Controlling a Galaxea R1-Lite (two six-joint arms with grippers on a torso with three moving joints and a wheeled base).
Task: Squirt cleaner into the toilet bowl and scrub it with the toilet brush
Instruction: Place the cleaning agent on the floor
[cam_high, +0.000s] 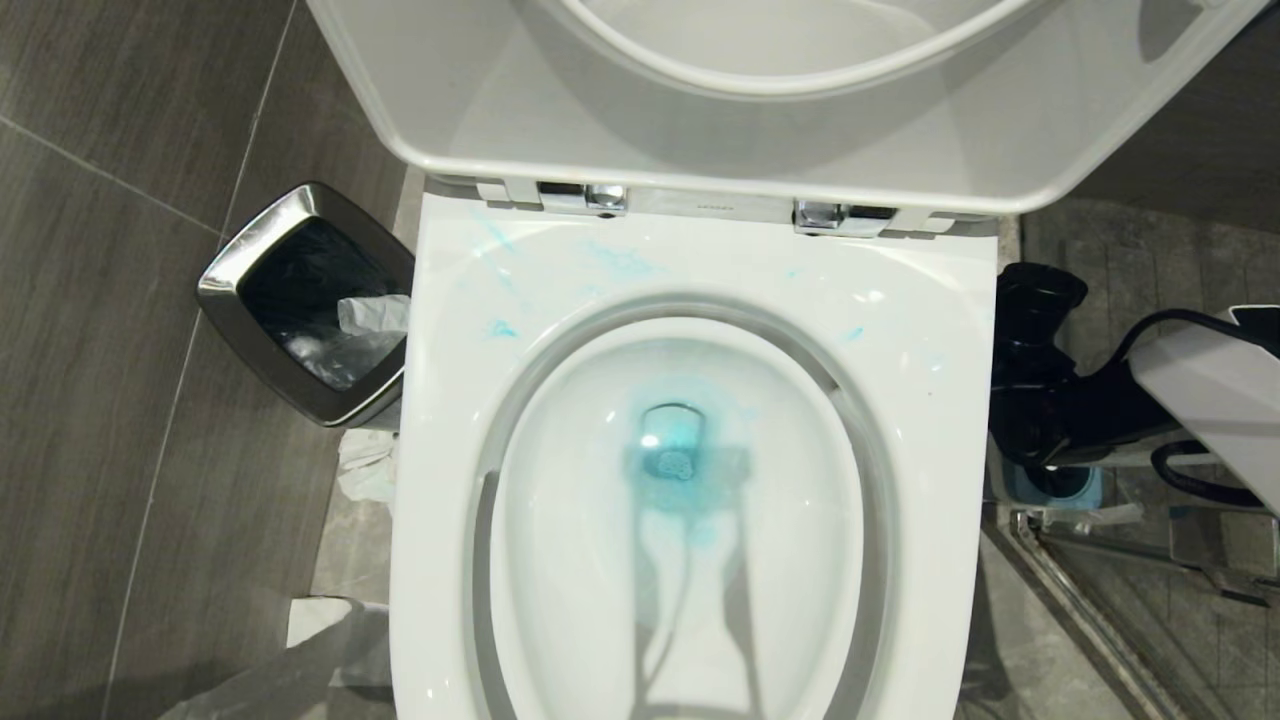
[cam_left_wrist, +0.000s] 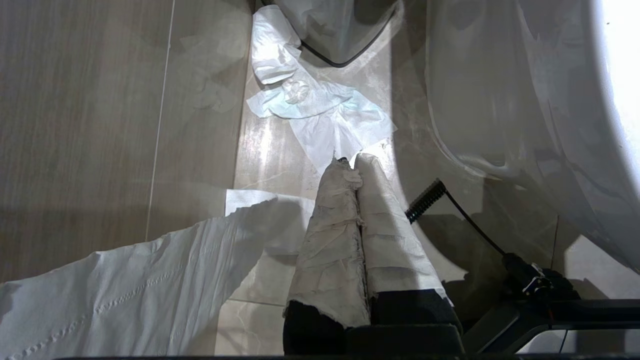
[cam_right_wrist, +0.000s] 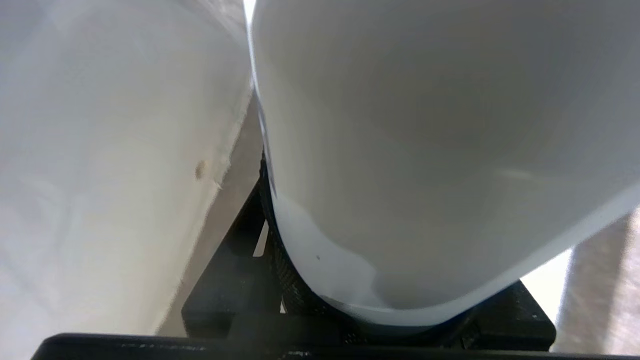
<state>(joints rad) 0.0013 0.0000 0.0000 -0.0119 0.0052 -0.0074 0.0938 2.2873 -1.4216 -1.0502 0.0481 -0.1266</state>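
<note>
One relation to settle: toilet brush holder against right fingers. Largest first: toilet bowl (cam_high: 930, 400) dead centre in the head view, lid and seat raised. Turquoise cleaner (cam_high: 680, 470) already pooled at the basin's bottom, faint streaks across the porcelain behind it; squirting seemingly done, scrubbing due.

Off the bowl's right flank, low toward the floor (cam_high: 100, 400): right fingers (cam_high: 1040, 390), black, hanging just above the small blue holder (cam_high: 1065, 487), almost straight over it. No toilet brush handle to be made out; presumably upright in that holder, long axis vertical, hidden beneath the black hardware. Close up in the right wrist view, only a smooth white rounded body (cam_right_wrist: 425, 150) hard against the base; cannot tell whether spread or clamped, nor on what.

Left fingers (cam_left_wrist: 356, 170) at the bowl's other side, low over crumpled tissue (cam_left_wrist: 320, 115), paper-wrapped, pressed together, holding nothing.

Right arm plainly nearer; likely a short straight drop onto the handle.
</note>
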